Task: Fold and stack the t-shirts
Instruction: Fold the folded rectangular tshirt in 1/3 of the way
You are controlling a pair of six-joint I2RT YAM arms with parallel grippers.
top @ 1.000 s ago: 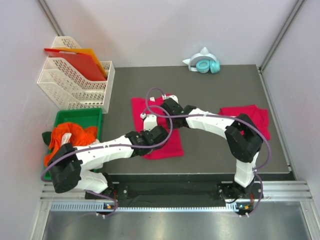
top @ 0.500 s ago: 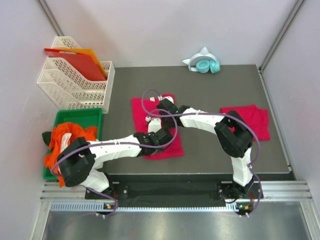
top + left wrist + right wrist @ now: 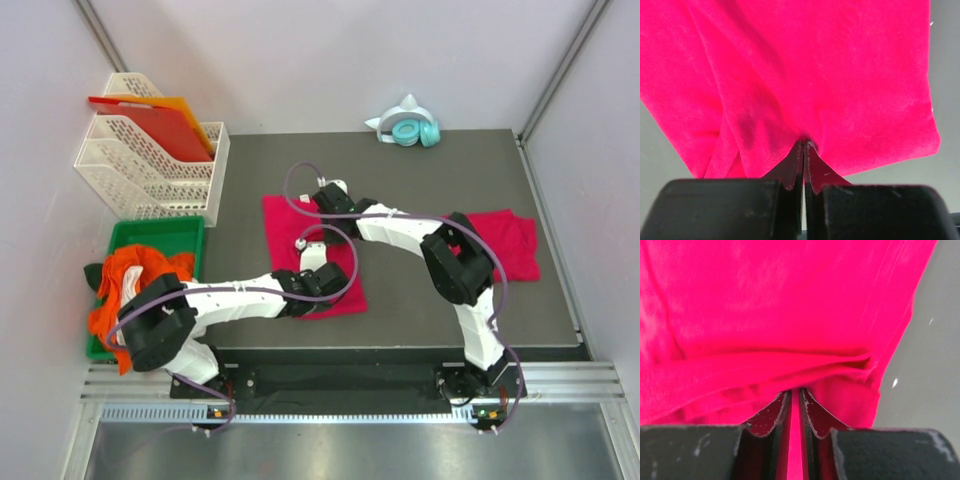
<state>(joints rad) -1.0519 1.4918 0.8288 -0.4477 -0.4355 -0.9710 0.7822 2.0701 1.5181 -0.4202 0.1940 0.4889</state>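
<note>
A crimson-pink t-shirt [image 3: 283, 228] lies partly folded on the middle of the dark mat [image 3: 420, 170]. My left gripper [image 3: 320, 284] is over its near part, shut on a pinch of the fabric [image 3: 830, 75]; the jaws [image 3: 804, 146] meet with cloth between them. My right gripper [image 3: 327, 196] is over the middle of the shirt, shut on a fold of it [image 3: 770, 305], with cloth showing between the fingers [image 3: 795, 395]. A second crimson-pink shirt [image 3: 512, 240] lies bunched flat at the right of the mat, partly behind the right arm.
A green tray [image 3: 160, 235] with orange cloth [image 3: 140, 275] sits at the left edge. A white rack [image 3: 150, 170] holding red-orange sheets [image 3: 160, 125] stands behind it. Teal headphones [image 3: 408, 128] lie at the back. Both arms' cables loop over the middle shirt.
My right gripper has moved back and left over the shirt's middle. My left gripper has moved slightly nearer and right over the shirt's near part.
</note>
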